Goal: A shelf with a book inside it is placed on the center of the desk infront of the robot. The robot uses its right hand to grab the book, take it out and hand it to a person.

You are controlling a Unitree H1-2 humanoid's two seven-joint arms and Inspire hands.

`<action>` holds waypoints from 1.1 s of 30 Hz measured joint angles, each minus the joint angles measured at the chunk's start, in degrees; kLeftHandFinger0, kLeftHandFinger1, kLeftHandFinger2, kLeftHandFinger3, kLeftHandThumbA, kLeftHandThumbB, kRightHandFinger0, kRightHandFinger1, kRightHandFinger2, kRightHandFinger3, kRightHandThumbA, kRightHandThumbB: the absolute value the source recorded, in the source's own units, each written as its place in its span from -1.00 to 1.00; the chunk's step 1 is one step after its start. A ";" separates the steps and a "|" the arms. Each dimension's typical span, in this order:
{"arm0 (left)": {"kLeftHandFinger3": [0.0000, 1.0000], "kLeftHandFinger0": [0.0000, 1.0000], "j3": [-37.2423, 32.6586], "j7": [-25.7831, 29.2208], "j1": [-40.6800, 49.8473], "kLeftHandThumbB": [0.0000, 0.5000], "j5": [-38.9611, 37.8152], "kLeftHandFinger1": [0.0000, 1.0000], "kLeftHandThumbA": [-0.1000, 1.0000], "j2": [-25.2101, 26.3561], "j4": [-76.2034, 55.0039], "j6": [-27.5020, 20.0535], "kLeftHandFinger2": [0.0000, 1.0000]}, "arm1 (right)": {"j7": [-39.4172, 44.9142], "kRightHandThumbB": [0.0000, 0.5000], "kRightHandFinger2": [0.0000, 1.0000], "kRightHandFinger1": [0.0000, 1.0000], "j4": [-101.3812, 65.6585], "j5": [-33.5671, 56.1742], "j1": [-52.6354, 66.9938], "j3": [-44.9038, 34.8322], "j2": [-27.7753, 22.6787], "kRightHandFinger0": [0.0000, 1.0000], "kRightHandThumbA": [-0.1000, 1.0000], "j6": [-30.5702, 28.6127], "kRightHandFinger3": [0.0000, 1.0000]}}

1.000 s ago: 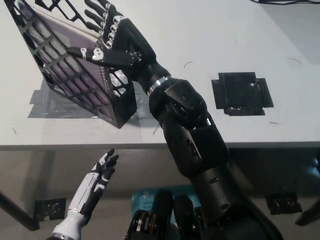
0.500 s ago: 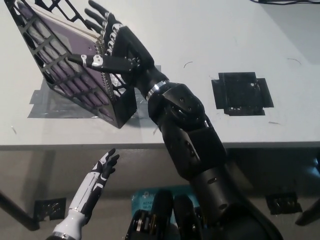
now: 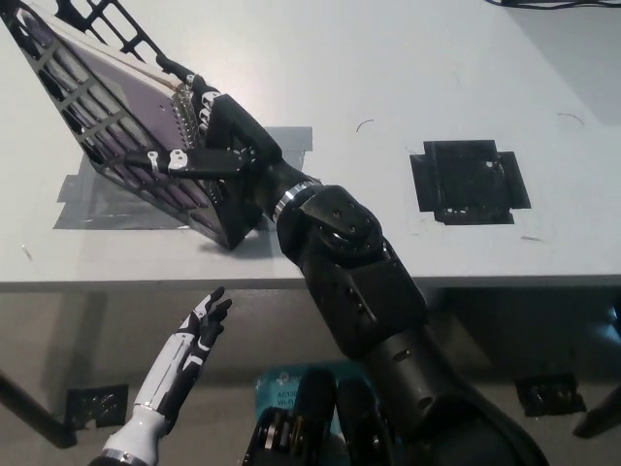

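The black lattice shelf (image 3: 58, 58) stands tilted at the desk's upper left, with the purple spiral-bound book (image 3: 116, 107) inside it. My black right hand (image 3: 209, 146) is at the shelf's open right end. Its thumb lies across the front lattice over the purple cover. Its other fingers curl behind the book's spiral edge and are partly hidden by it. The hand is open around that edge. My white left hand (image 3: 184, 354) rests below the desk's front edge at lower left, with its fingers spread and holding nothing.
Grey tape (image 3: 87, 199) marks the desk under the shelf. A black square patch (image 3: 471, 182) lies flat to the right. The desk's front edge (image 3: 505, 282) runs across the middle of the picture. A teal object (image 3: 281, 383) sits on the floor below.
My right hand has dropped lower and pushed deeper into the shelf's end, and its fingers are still open around the book's edge. The shelf has tipped slightly further left. The left hand is still.
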 measured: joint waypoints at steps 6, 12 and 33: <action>1.00 1.00 -0.02 0.00 0.00 -0.09 0.02 1.00 0.97 0.00 0.00 0.01 1.00 | 0.76 0.36 1.00 1.00 0.92 -0.57 -0.20 0.28 -0.28 1.00 1.00 -0.66 1.00; 1.00 1.00 -0.03 0.00 0.00 -0.11 0.02 1.00 0.99 0.00 0.00 0.01 0.99 | 0.81 0.34 1.00 1.00 2.15 -1.74 -0.93 1.07 -0.80 1.00 1.00 -1.45 1.00; 1.00 1.00 -0.14 -0.20 -0.08 -0.18 0.18 1.00 0.99 0.00 0.00 0.01 0.99 | -2.64 0.49 1.00 1.00 5.72 -11.73 -4.33 6.08 -2.86 1.00 1.00 -7.04 1.00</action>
